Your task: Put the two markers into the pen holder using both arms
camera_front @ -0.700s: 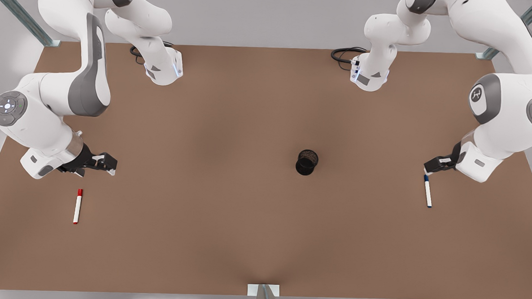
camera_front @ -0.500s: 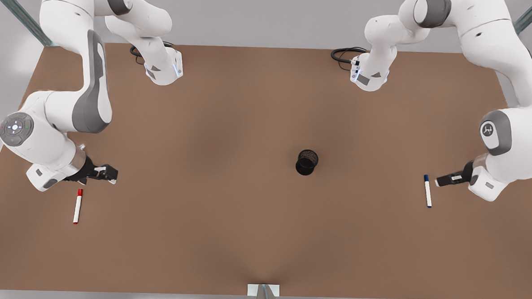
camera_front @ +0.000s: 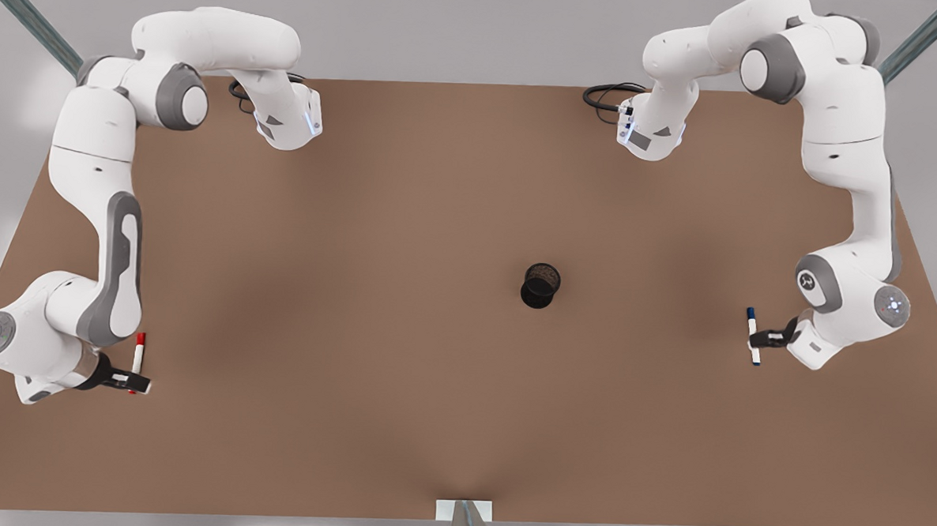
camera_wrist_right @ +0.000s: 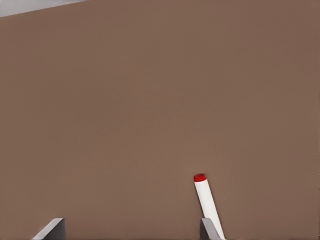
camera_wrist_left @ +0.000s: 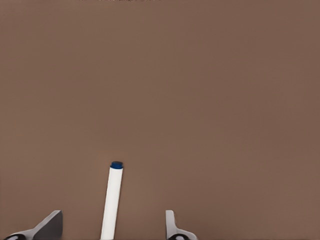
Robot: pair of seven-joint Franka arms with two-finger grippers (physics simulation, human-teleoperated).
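Note:
The blue-capped marker (camera_front: pixel 750 323) lies flat on the brown table (camera_front: pixel 407 213) at the front view's right. My left gripper (camera_front: pixel 761 337) is low over its middle, open, and the left wrist view shows the barrel (camera_wrist_left: pixel 112 197) between the two fingertips (camera_wrist_left: pixel 50 226). The red-capped marker (camera_front: pixel 139 349) lies at the front view's left. My right gripper (camera_front: pixel 136 382) is down over its lower end, open; in the right wrist view the red marker (camera_wrist_right: pixel 205 199) sits close against one fingertip (camera_wrist_right: pixel 206 227). The black mesh pen holder (camera_front: pixel 540 285) stands upright near the table's middle.
Both arm bases (camera_front: pixel 285 121) stand at the table's far edge, each with a coiled black cable (camera_front: pixel 606 95). A small metal bracket (camera_front: pixel 464 516) sits at the near edge. Metal frame struts cross the upper corners.
The right arm swung outward, the left arm inward, and both lowered. The left gripper came down over the blue marker's middle and the right gripper dropped from above the red marker to its lower end. Markers have not moved.

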